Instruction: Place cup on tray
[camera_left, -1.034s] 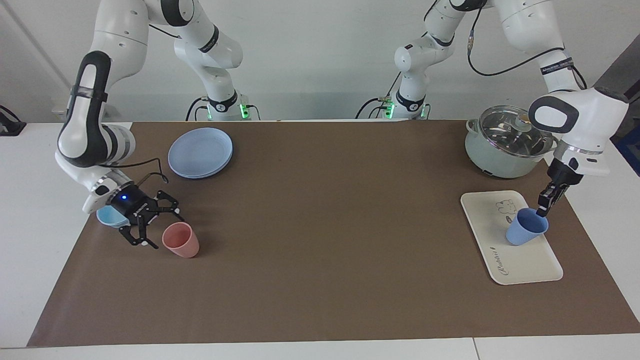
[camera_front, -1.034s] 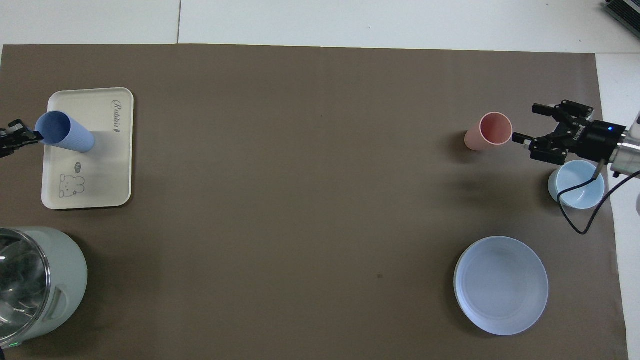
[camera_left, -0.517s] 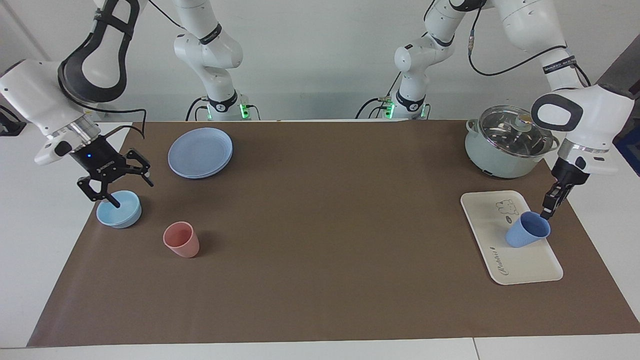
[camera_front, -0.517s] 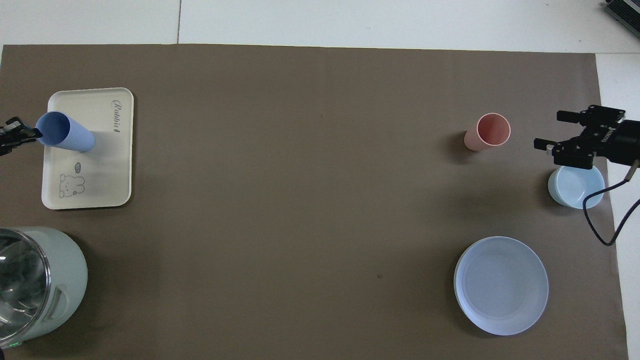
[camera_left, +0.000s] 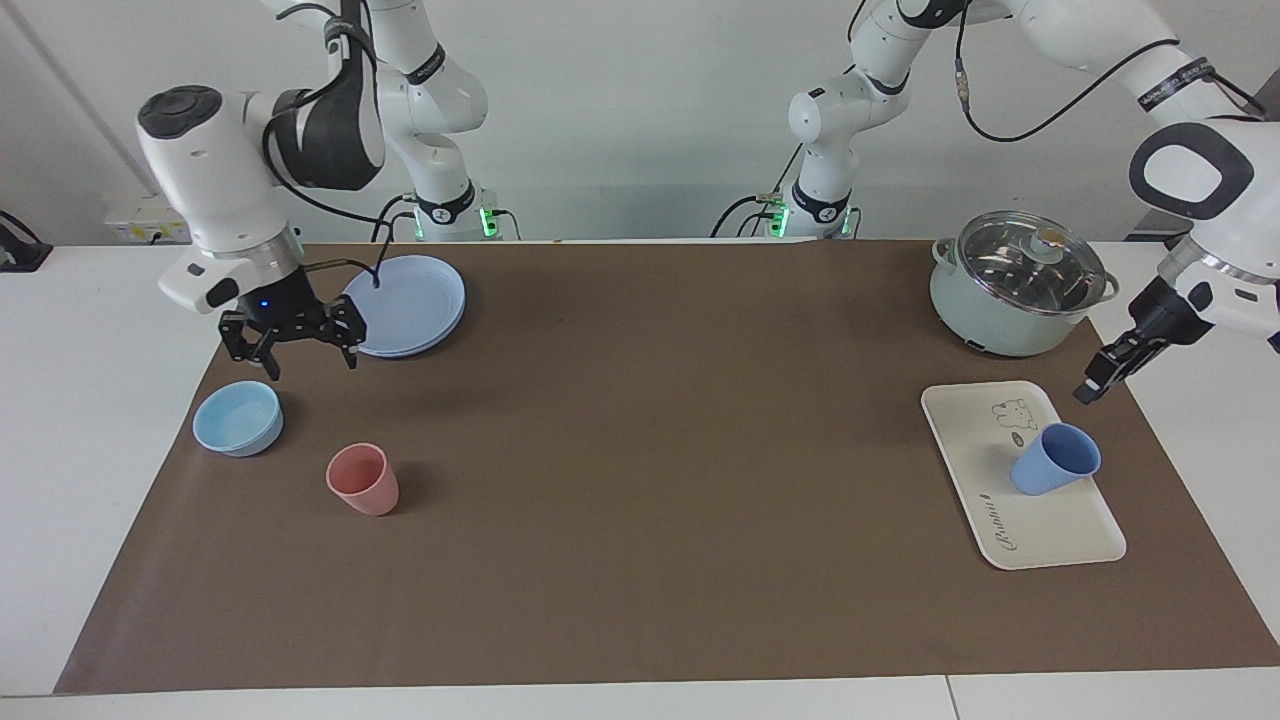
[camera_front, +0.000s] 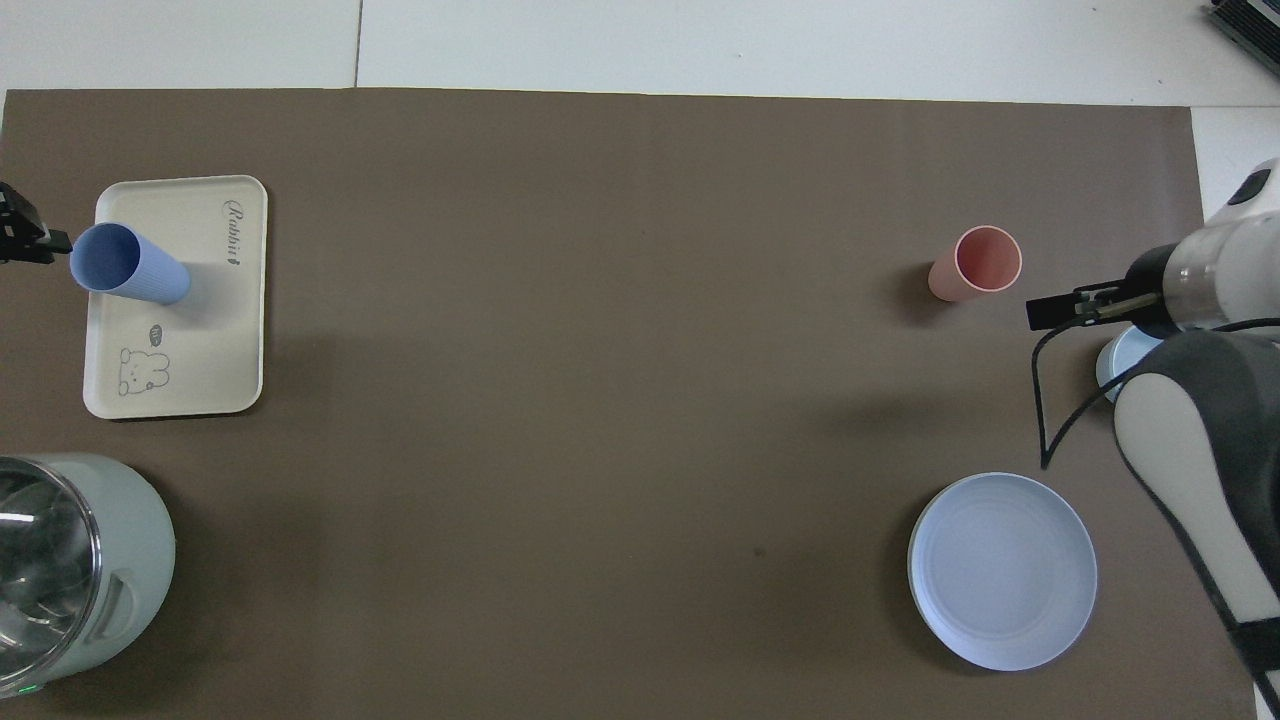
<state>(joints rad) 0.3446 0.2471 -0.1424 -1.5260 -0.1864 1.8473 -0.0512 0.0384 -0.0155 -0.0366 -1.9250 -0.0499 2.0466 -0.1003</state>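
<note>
**Cup on tray, both grippers clear**

Cup (camera_left: 1054, 460) standing on tray (camera_left: 975, 470), leaning slightly, base toward tray's middle, mouth toward the left arm's edge. Placement looks done. Left gripper (camera_left: 1090, 386) raised off the tray's corner on the pot (camera_left: 1018, 285) side, apart from the cup, nothing held; fingers' state impossible to tell. Right gripper (camera_left: 290, 340) spread wide and empty, hanging over mat by pink cup and bowl, moving. Pink cup (camera_left: 362, 480) untouched.

White table (camera_left: 80, 420) carries a brown mat (camera_left: 640, 480). Plain white wall (camera_left: 640, 110) at 12 o'clock; wall socket (camera_left: 145, 215) at 10 o'clock.
</note>
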